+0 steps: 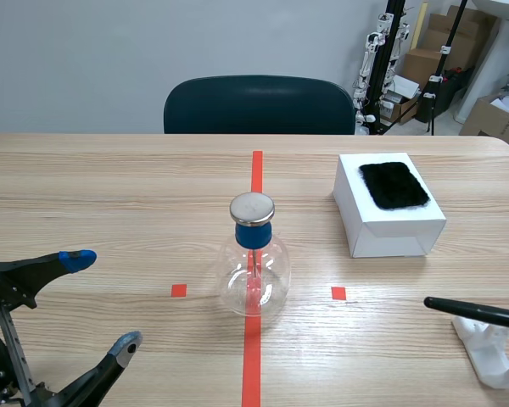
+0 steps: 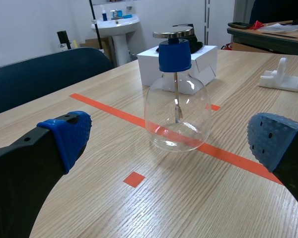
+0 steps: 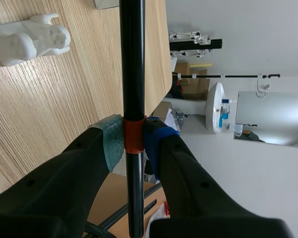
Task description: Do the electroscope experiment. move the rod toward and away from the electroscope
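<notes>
The rod (image 3: 133,74) is pinched at its orange band by the right gripper (image 3: 134,141), one pad pressed on each side. In the scene view its black tip pokes in low from the right, above the white stand (image 1: 492,349) and well apart from the electroscope (image 1: 254,263).

The step probably calls for a slow, level sweep of the tip toward the metal disc (image 1: 252,208) on top of the flask. The tip should come near without touching, then draw back the same way. A low approach risks knocking the glass, and the white box (image 1: 388,229) with its black fur pad (image 1: 394,185) sits close to the path.

The left gripper (image 1: 102,301) sits near the table's front left edge, jaws spread wide and holding nothing.

The table (image 1: 110,195) is pale wood grain, crossed by orange-red tape marks. A dark chair (image 1: 259,106) stands at the far side, and cardboard boxes and equipment stands crowd the back right corner.
</notes>
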